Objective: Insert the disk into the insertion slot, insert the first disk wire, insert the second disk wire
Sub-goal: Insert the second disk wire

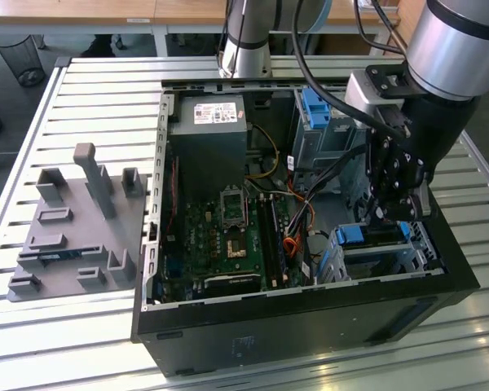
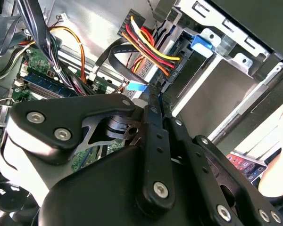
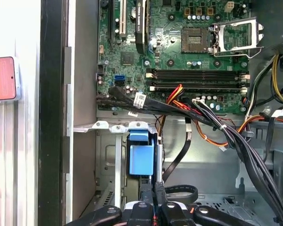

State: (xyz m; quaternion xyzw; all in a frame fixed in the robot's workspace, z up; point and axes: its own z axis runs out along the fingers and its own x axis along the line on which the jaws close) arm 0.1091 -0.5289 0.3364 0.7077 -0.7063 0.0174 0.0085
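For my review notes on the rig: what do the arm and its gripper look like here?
The arm has silver-grey tubular links with a black wrist section and black cables looped along it. The gripper is black, built of flat linkage bars joined by silver screws; in the second wrist view its body shows a white band.

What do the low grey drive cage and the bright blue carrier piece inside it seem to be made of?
The low grey drive cage looks like bare sheet metal: thin folded edges, punched holes, dull silver shine. The bright blue carrier piece looks like moulded plastic: even saturated colour, smooth matt faces, rounded corners. Neither material is certain from the look alone.
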